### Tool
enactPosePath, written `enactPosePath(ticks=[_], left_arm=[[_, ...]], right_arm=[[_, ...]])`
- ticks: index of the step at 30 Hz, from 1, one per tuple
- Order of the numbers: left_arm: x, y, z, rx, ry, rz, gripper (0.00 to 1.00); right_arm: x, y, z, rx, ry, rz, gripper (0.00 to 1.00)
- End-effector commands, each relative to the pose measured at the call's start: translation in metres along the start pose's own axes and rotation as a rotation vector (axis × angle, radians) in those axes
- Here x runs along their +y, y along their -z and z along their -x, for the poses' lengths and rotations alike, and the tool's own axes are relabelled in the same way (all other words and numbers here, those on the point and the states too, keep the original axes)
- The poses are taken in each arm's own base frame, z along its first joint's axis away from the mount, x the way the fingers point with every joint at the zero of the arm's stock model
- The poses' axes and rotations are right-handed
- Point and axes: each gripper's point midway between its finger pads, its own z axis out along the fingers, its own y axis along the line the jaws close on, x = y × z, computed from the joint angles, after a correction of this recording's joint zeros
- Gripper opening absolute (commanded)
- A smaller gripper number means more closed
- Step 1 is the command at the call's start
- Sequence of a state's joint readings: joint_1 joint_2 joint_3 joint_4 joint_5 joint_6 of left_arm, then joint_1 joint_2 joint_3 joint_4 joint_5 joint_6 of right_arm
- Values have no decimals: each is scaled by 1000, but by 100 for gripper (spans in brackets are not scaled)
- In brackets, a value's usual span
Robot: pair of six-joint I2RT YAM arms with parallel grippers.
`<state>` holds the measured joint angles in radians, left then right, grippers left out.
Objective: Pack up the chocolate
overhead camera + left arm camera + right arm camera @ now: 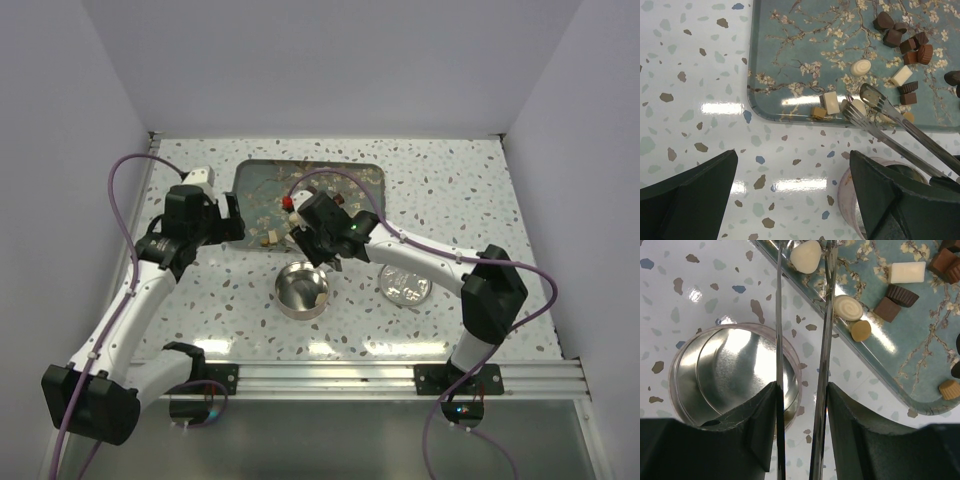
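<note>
Chocolate (892, 37) pieces, dark, tan and cream, lie scattered on the blossom-patterned tray (805, 45) toward the far edge of your speckled table (480, 190). Closer to the table's near edge, about midway along it, stands the open round tin (715, 370), with a shiny lid (405, 285) to its right. Your left pincer (792, 160) gapes wide, holding nothing, by the tray's left side. Your right pincer (802, 390) clamps metal tongs (900, 127), whose tips flank a cream-white piece (806, 256) at the tray's near rim.
</note>
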<state>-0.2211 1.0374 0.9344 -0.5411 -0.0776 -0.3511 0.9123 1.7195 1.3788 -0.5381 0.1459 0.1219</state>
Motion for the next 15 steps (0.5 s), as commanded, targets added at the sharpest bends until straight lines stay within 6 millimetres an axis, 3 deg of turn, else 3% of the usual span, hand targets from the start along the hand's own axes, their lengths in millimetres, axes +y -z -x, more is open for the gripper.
enactPosePath(ticks=[1,9,15], left_arm=[[-4,-4,4,-17,-15,-22,100],[-4,-5,3,-18,-9,-23,100],[-4,-6,4,-20,-11,-22,100]], right_arm=[[3,0,-2,5,0,22,46],[0,1,-18,55,-4,8,45],[-3,-3,-23,69,18,-3,36]])
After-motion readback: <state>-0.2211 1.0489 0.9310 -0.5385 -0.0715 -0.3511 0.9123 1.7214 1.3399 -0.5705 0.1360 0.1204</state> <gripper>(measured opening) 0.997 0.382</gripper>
